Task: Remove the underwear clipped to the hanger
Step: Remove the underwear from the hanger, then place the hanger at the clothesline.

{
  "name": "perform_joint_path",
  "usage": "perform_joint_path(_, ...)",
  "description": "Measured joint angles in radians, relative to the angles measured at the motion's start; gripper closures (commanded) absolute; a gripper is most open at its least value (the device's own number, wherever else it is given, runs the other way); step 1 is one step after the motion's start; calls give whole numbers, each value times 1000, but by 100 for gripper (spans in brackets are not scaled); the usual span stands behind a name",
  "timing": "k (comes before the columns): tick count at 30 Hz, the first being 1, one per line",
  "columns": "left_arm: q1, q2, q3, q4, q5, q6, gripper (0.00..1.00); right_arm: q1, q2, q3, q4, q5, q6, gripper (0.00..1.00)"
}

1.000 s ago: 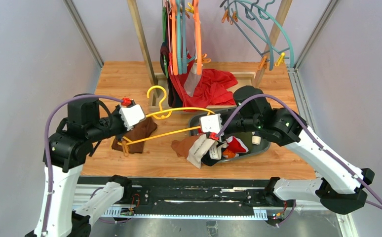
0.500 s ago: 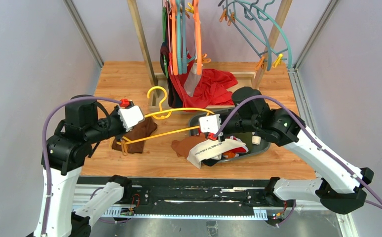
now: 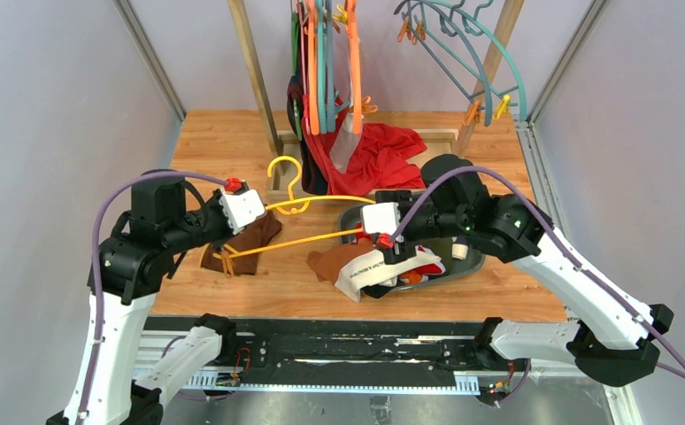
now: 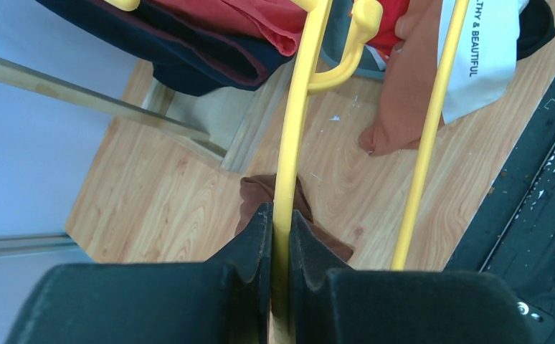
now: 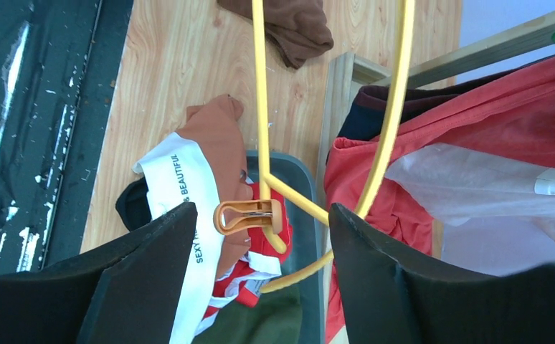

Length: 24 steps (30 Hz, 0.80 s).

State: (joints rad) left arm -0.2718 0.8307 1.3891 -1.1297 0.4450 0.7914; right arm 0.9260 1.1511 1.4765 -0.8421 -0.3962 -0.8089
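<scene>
With my left fingers point(image 4: 249, 240) clenched on the yellow hanger point(image 4: 283, 165) and my right fingers point(image 5: 153, 265) released either side of its orange clip point(image 5: 249, 215), the brown underwear point(image 5: 214, 150) lies on the surface at their ten o'clock, long axis twelve-to-six, nearer the right arm.

The hanger point(image 3: 304, 240) stretched left to right across the middle of the desk point(image 3: 224, 142), its hook pointing rearward. Under its left end a loose cloth point(image 3: 255, 237) lay on the desk. Under its right end sat a tray point(image 3: 470, 266), with the underwear point(image 3: 365, 270) heaped in it and spilling over its near-left rim. Behind the tray a large cloth point(image 3: 383, 155) lay at the desk's rear.
</scene>
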Motion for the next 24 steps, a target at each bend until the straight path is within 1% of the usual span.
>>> perform_joint_path(7, 0, -42, -87, 40, 15, 84, 100, -68, -31, 13, 17, -115, 85, 32)
perform_joint_path(11, 0, -77, -116, 45, 45, 129, 100, -141, -35, 13, 92, -197, 211, 35)
perform_joint_path(14, 0, -95, -117, 50, 60, 147, 100, -166, -22, 7, 143, -240, 293, 36)
perform_joint_path(19, 0, -93, -121, 54, 74, 171, 100, -170, 34, 2, 185, -278, 391, 38)
perform_joint_path(21, 0, -94, -122, 54, 75, 180, 100, -170, 48, 1, 185, -289, 406, 38)
perform_joint_path(23, 0, -96, -122, 55, 80, 193, 100, -170, 67, 1, 179, -307, 421, 40)
perform_joint_path(24, 0, -98, -123, 55, 83, 200, 100, -170, 79, 1, 174, -316, 428, 43)
